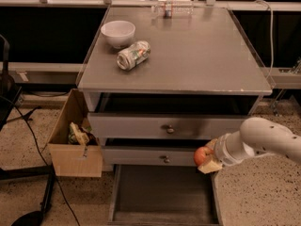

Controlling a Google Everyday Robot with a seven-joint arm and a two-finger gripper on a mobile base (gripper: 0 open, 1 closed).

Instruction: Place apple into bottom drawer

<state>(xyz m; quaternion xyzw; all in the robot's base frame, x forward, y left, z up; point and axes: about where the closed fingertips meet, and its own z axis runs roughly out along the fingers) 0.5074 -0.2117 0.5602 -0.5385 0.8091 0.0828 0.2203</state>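
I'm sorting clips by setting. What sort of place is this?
Probably a lab or workshop: speckled floor with loose cables, a cardboard box of scraps, a grey drawer cabinet. The gripper holds the apple above the right edge of the open bottom drawer.

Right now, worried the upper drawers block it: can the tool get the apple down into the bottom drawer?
Probably yes. The tool, shut on the apple, hangs in front of the middle drawer, just above the right edge of the pulled-out bottom drawer. Nothing shows between them, so a short move left and down should do.
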